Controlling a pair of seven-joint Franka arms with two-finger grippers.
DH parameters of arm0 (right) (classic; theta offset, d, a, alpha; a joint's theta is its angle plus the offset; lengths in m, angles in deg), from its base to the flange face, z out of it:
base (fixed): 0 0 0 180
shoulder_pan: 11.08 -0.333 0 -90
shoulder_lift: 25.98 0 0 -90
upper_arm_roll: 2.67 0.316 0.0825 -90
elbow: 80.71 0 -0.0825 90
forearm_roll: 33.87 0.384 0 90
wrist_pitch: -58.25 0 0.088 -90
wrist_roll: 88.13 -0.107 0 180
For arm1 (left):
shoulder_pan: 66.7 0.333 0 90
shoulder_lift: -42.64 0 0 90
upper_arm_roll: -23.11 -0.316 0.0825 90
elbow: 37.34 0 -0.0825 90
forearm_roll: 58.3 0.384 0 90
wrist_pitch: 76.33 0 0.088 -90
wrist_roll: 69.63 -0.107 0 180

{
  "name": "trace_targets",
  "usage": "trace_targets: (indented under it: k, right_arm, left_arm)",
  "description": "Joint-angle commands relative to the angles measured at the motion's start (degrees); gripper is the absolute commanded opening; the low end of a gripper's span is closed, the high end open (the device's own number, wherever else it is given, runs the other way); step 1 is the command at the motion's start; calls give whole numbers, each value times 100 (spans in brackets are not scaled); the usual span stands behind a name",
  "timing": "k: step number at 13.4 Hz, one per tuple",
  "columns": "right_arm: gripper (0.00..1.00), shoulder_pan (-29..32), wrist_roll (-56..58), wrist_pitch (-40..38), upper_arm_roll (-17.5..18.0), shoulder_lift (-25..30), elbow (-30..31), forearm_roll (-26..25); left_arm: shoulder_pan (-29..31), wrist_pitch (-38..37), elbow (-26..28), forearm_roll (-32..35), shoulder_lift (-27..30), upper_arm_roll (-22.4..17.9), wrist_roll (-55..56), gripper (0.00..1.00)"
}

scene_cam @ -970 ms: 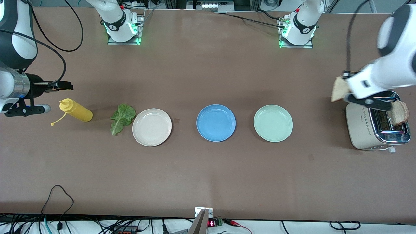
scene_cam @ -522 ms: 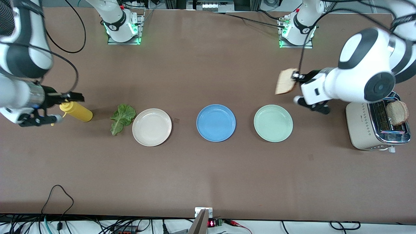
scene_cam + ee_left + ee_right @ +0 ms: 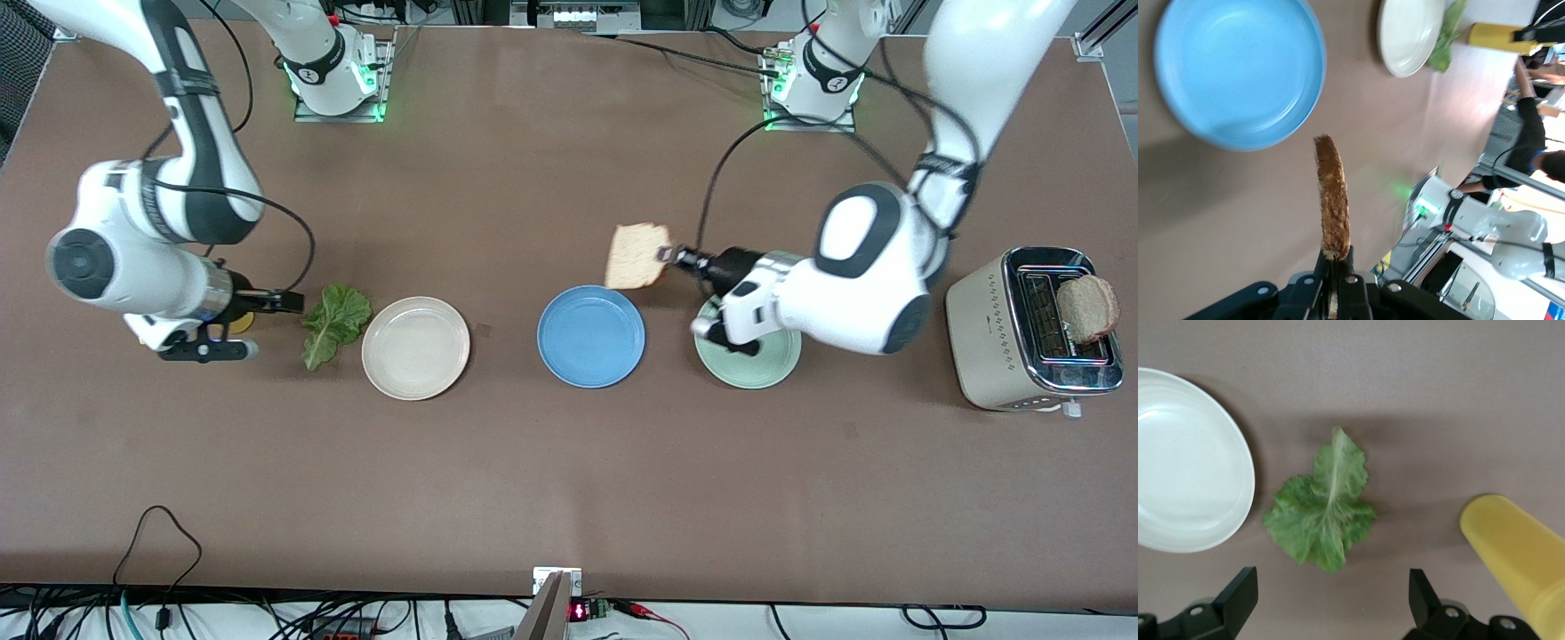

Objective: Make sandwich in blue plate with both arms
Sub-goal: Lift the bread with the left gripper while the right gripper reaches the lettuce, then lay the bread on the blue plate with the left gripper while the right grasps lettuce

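Meanwhile, the left gripper (image 3: 669, 255) hung in the air over the table just by the blue plate's (image 3: 590, 336) rim on the side toward the robots' bases, its jaws clamped tight on the bottom edge of a bread slice (image 3: 637, 256); in the left wrist view the slice (image 3: 1332, 198) stood on edge straight out from the closed jaws, with the blue plate (image 3: 1239, 71) bare just past it. That plate sat mid-table, between a cream-white plate (image 3: 415, 348) and a mint-green plate (image 3: 756, 366) partly covered by the left arm. At the left arm's end of the table stood a toaster (image 3: 1033, 332) with a second slice (image 3: 1085, 308) sticking out of its slot. The right gripper (image 3: 283, 301) hovered well above the tabletop toward the right arm's end of the table, jaws spread wide and holding nothing, with the lettuce leaf (image 3: 1323, 513) lying flat between and ahead of the fingertips (image 3: 1241, 589), beside the cream-white plate (image 3: 1188, 463) and a yellow squeeze bottle (image 3: 1515, 545).
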Motion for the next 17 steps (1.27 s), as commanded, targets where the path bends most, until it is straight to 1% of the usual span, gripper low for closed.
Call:
trace_targets:
  k: [1,2,3,4,5,7,10,13,16,17]
  right_arm:
    - [100,-124,-277,973,-18,153,755,41]
    - [100,-133,-391,1386,-18,14,896,50]
    - [100,-124,-557,1555,-18,-118,915,50]
    - [100,-133,-707,1626,-18,-233,880,50]
    - [100,-133,-735,1732,-18,-329,871,50]
    - [100,-98,-744,1925,-26,-514,871,67]
    - [100,-72,-805,2233,-26,-743,836,67]
    - [100,-63,-849,2234,-35,-761,722,76]
    - [100,-63,-902,2251,-35,-945,564,76]
    - [100,-63,-902,2286,-35,-998,555,76]
  left_arm:
    - [-191,764,-69,-541,-524,6,-1161,0]
    - [-140,959,-43,-560,-639,6,-1575,0]
    - [-122,1030,-78,-638,-736,-2,-1892,0]
    - [-105,1231,-43,-987,-824,-29,-2322,1]
    - [-87,1372,18,-1199,-920,-38,-2804,1]
    - [-78,1680,176,-1324,-1070,-38,-3300,1]
    - [-69,1725,142,-1351,-1298,-55,-3739,2]
    - [-69,1725,168,-1369,-1448,-64,-3776,4]
    - [-166,1847,142,-1571,-1545,-64,-3776,6]
    - [-166,1944,159,-1562,-1545,-64,-3785,11]
